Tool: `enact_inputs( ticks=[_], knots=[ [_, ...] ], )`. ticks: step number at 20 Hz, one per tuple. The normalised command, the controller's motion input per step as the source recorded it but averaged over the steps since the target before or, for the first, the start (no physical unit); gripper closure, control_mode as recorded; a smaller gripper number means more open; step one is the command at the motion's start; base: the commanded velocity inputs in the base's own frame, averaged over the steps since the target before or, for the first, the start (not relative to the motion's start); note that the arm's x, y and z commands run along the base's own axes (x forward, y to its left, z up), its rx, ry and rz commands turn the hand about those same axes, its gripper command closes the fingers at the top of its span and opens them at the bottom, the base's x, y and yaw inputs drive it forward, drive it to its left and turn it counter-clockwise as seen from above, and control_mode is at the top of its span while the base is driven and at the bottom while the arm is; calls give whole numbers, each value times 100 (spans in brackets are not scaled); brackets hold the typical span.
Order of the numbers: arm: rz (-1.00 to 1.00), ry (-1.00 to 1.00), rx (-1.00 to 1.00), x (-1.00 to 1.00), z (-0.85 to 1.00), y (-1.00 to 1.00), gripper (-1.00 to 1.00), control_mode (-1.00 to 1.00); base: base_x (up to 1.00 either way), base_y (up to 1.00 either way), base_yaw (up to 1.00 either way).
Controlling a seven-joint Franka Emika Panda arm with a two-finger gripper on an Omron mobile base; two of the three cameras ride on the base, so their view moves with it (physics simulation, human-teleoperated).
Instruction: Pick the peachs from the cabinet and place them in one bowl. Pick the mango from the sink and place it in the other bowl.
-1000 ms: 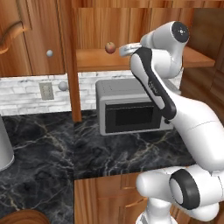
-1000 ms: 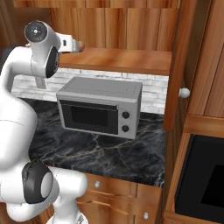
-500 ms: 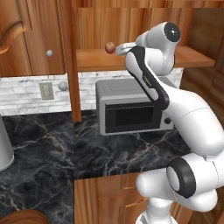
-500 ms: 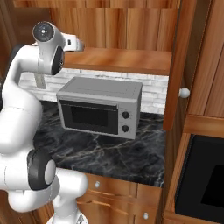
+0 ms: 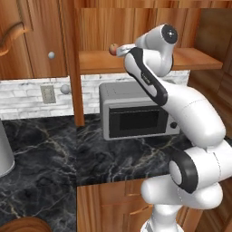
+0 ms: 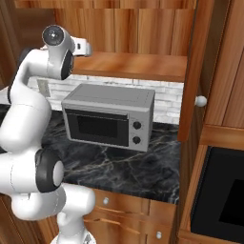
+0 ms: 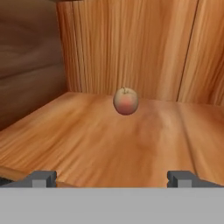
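Peach (image 7: 126, 101) resting on the plank shelf of the cabinet (image 7: 100, 144), toward the back wall and near the middle of the shelf in the hand view, upright with a tiny stem on top, reddish with a paler blush. Seen also in the left base view (image 5: 113, 49) near the left end of the shelf, just left of the hand. Only one peach to be made out.

Going left to right in the left base view: wooden door with curved handle (image 5: 13, 38) at the upper left, wall outlet (image 5: 47, 94) on the white brick backsplash, cabinet post, then the shelf with the peach. Below the shelf, grey microwave (image 5: 138, 115) standing on the black marble counter (image 5: 41, 154), against the backsplash. Rim of a dark wooden bowl (image 5: 25, 224) at the bottom left corner, low before the counter's front edge.

Gripper (image 7: 113, 177) level with the shelf, aimed at the peach from the front edge, fingers (image 7: 43, 178) spread wide with nothing between them, well short of the fruit. Peach centred between the two tips, slightly right of midway.

In the right base view, arm raised at the left, hand at the shelf's left end; microwave under the shelf.
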Motion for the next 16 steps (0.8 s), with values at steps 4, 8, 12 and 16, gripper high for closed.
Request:
enact_inputs(
  ticks=[4,8,12,16],
  knots=[
    [0,1,0,35,-3,4,-100,-100,0,0,0],
    [0,2,0,33,-3,5,-100,-100,0,0,0],
    [0,6,0,33,-1,5,-100,-100,0,0,0],
    [0,10,0,30,-3,8,-100,-100,0,0,0]
  ],
)
